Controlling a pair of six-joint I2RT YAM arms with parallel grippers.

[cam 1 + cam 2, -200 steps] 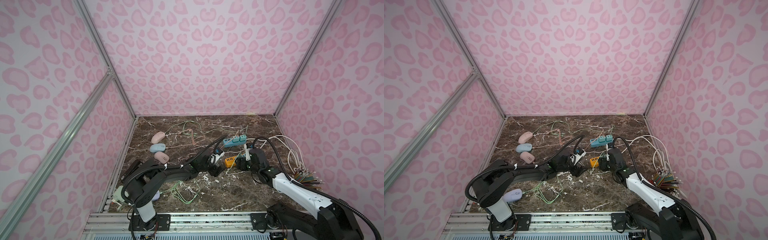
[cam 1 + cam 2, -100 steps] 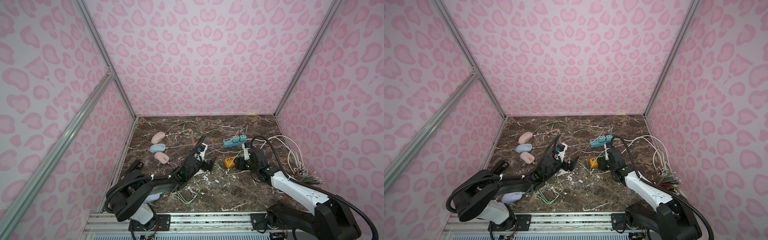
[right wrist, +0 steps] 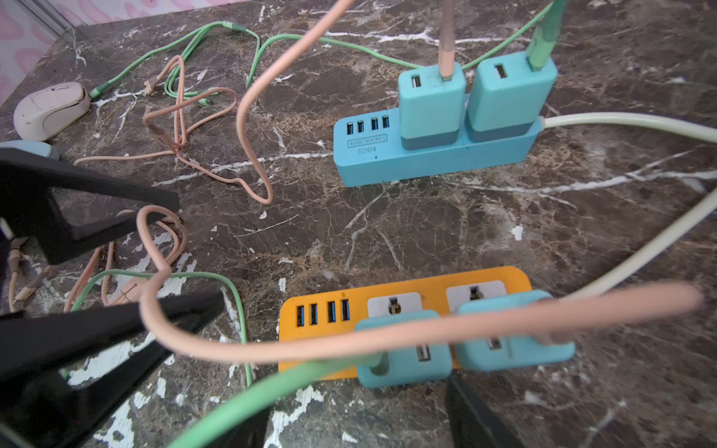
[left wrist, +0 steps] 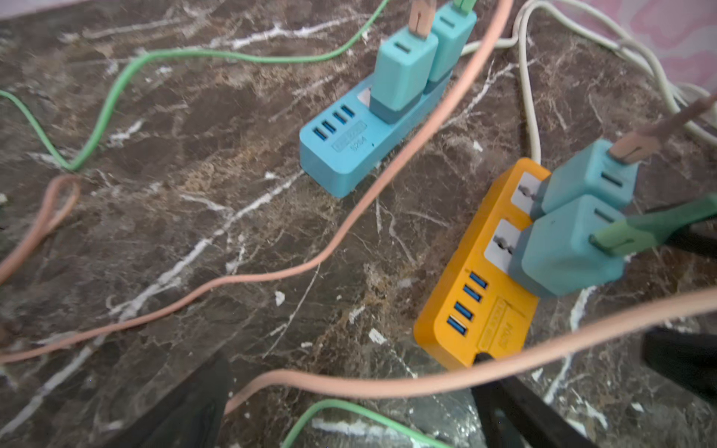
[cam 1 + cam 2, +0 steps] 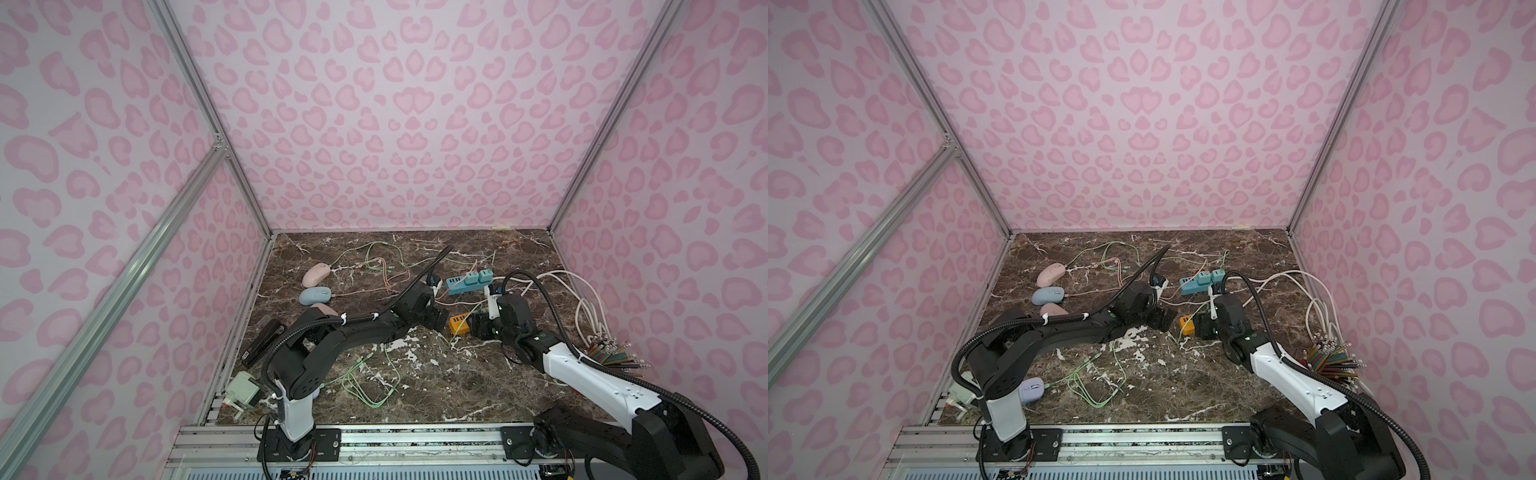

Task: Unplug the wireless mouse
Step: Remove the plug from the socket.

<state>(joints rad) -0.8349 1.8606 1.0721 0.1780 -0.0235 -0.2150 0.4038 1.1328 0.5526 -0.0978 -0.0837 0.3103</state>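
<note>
Three mice lie in a row at the left: pale pink (image 5: pixel 316 274), blue (image 5: pixel 315 296) and dusky pink (image 5: pixel 326 309). A lavender mouse (image 5: pixel 1032 390) sits by the left arm's base. A green cable (image 3: pixel 97 92) ends at the pale pink mouse (image 3: pixel 50 110). My left gripper (image 5: pixel 436 318) (image 4: pixel 349 419) is open just left of the orange power strip (image 5: pixel 459 324) (image 4: pixel 477 310), with a pink cable (image 4: pixel 349 384) lying across its gap. My right gripper (image 5: pixel 473 326) (image 3: pixel 357 426) is open on the strip's other side, behind two teal adapters (image 3: pixel 403 349).
A blue power strip (image 5: pixel 469 282) with two teal adapters lies behind the orange one. White cords (image 5: pixel 582 299) loop to the right. A bundle of coloured wires (image 5: pixel 611 357) lies at the right edge. Loose green and pink cables (image 5: pixel 365 378) cross the marble floor. A black stapler (image 5: pixel 262 340) lies at the left.
The left arm drew back to the left and lifted, then reached forward again to the orange strip, its jaws opening wider. The right arm has barely moved.
</note>
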